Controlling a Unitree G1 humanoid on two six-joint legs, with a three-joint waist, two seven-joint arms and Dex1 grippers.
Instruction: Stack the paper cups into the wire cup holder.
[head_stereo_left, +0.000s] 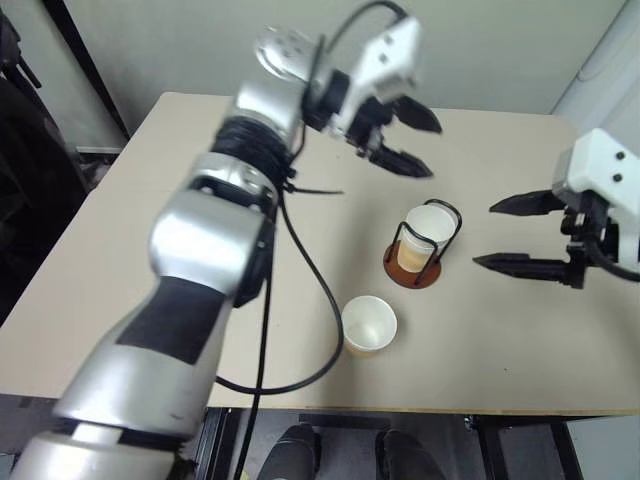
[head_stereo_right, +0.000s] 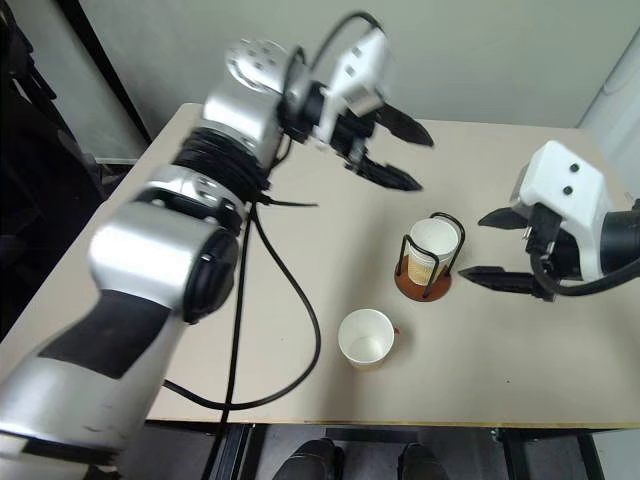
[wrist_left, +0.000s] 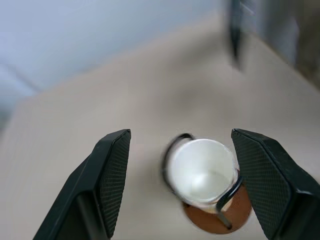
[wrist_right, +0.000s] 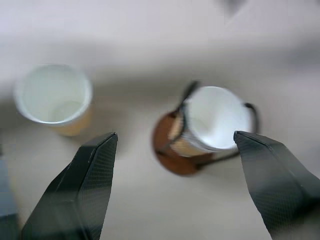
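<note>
Cup holder (head_stereo_left: 413, 272), frame centre, w/ one cup (head_stereo_left: 428, 233) inside, lower part behind wires. Loose cup (head_stereo_left: 368, 324) lower centre. Left gripper (head_stereo_left: 408, 140) wide, empty, blurred; right gripper (head_stereo_left: 515, 234) wide, empty.

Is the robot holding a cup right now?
No. Both the left gripper and the right gripper are open and empty. One paper cup sits in the wire cup holder.
</note>
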